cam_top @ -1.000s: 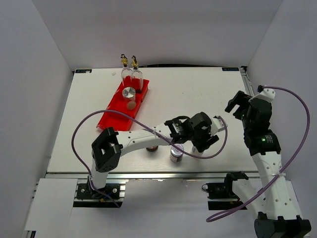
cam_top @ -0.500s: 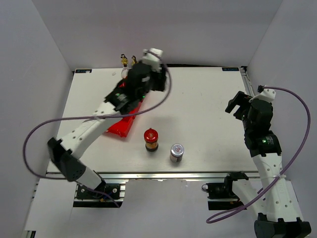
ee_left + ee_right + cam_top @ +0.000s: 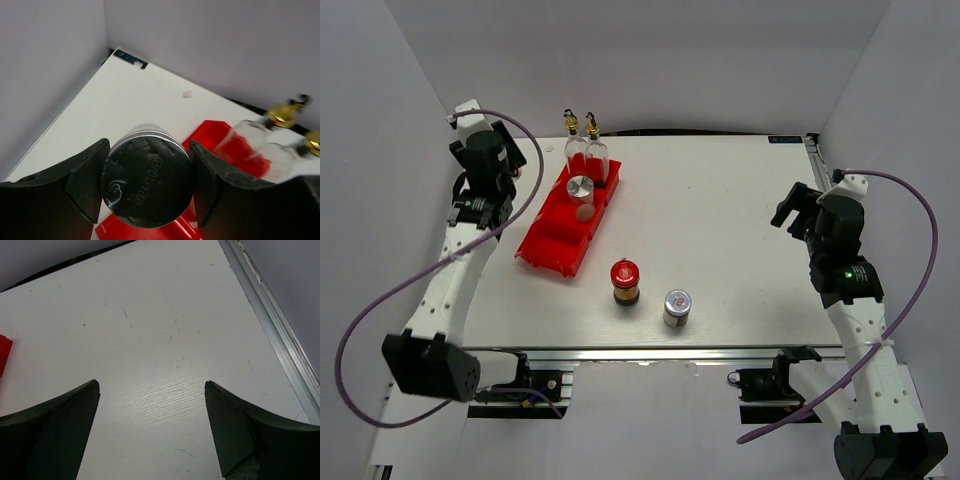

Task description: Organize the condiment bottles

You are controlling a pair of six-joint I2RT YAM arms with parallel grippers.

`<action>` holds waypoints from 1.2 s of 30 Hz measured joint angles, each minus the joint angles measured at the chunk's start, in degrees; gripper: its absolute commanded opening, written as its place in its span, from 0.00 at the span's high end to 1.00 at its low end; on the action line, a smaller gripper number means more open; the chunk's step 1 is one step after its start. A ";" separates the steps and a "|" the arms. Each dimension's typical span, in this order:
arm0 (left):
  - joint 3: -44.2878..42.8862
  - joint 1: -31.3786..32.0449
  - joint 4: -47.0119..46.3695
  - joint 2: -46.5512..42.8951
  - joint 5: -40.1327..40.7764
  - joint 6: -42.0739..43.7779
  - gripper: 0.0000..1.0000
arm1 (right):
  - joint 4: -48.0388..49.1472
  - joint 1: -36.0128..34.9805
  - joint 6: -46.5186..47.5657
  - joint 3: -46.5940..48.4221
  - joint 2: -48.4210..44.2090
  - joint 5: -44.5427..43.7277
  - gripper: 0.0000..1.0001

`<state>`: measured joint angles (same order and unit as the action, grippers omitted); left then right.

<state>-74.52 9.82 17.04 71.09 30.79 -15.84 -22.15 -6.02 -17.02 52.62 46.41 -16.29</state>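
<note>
My left gripper (image 3: 507,163) is raised at the table's far left, beside the red tray (image 3: 545,245). In the left wrist view it (image 3: 147,152) is shut on a silver-ended container (image 3: 147,182), probably a shaker; only its round end with a printed date shows. Two clear cruets with gold spouts (image 3: 572,143) (image 3: 595,148) stand at the tray's far end, also in the left wrist view (image 3: 252,137). A silver-lidded jar (image 3: 580,187) and a small brownish-topped item (image 3: 584,212) sit in the tray. A red-lidded dark jar (image 3: 624,281) and a silver-capped shaker (image 3: 676,306) stand near the front. My right gripper (image 3: 796,208) (image 3: 150,390) is open and empty.
White walls close in the table on the left, back and right. A metal rail (image 3: 272,310) runs along the table's right edge, close to my right gripper. The tray (image 3: 220,145) lies diagonally at the back left.
My left arm swung from the front middle of the table, over the tray, to the far left. The red-lidded jar, earlier hidden under it, now shows. The right arm barely moved.
</note>
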 measured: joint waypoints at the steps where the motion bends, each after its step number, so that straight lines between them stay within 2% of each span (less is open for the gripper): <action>1: -0.02 -2.08 -0.79 2.51 -1.46 -0.39 1.00 | -0.02 0.00 0.13 0.00 0.35 0.02 0.11; 4: -0.94 -5.25 -2.29 10.75 -7.06 -1.09 1.00 | -0.02 0.00 0.66 0.00 1.14 -0.04 0.11; 10: -5.03 -5.86 -2.67 24.17 -17.97 -1.25 1.00 | -0.07 0.00 1.16 0.00 2.43 -0.31 0.11; 26: -8.41 -5.97 -0.92 29.83 -29.75 -2.05 0.99 | -0.11 0.00 1.42 0.00 3.91 -1.38 0.11; 29: -8.41 -5.97 -0.02 30.05 -30.82 -2.03 0.89 | -0.09 0.00 1.42 0.00 3.96 -1.38 0.11; 32: -8.41 -5.88 0.48 30.05 -31.56 -1.77 0.70 | -0.07 0.00 1.44 0.00 4.07 -1.38 0.11; 33: -8.41 -5.84 0.61 30.05 -31.87 -1.57 0.56 | -0.04 0.00 1.44 0.00 4.22 -1.36 0.11; 35: -8.41 -5.57 0.79 30.08 -32.35 -1.18 0.48 | -0.04 0.00 1.46 0.00 4.61 -1.36 0.11; 36: -8.41 -5.55 0.87 30.08 -32.48 -1.01 0.41 | -0.07 0.00 1.46 0.00 4.85 -1.33 0.11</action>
<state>-82.94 4.27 17.91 101.16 -1.69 -16.84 -22.22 -6.02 -15.55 52.62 51.27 -17.63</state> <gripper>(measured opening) 0.701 0.895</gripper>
